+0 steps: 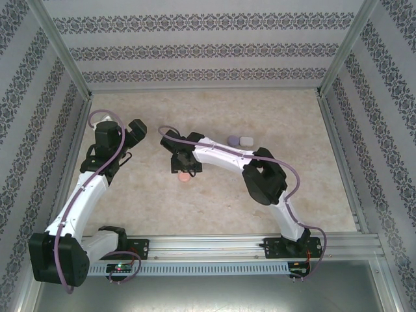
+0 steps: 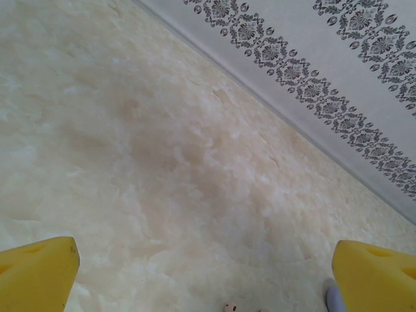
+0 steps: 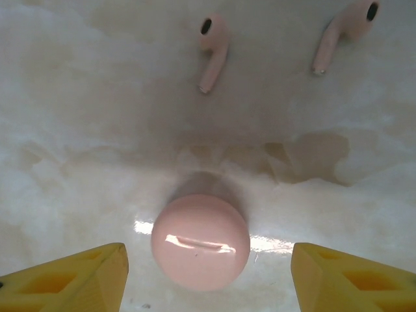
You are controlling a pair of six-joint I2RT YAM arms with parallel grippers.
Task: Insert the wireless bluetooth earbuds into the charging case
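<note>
The two pink earbuds lie loose on the tabletop, side by side but apart, neither one in a case. In the right wrist view each has its round head at the far end and its stem running back toward you. The left one's stem runs almost straight back, and the right one's is slanted. Between them and your right fingers sits the pink case, a small round dome that looks shut, though you cannot be sure from here. So the order outward from the fingers is case first, buds beyond it.

Your right fingers are part open with the case centred in the gap between them. There is a clear space on each side, so they touch nothing and hold nothing. From above, the right arm reaches across to the pink case, which makes it the nearer arm by far. The purple case and the white case sit together further back, beside that arm's forearm.

Your left fingers are fully apart and empty, hanging over bare tabletop near the patterned wall.

The coming move likely turns on that line-up: closing now would take the case, not a bud.
</note>
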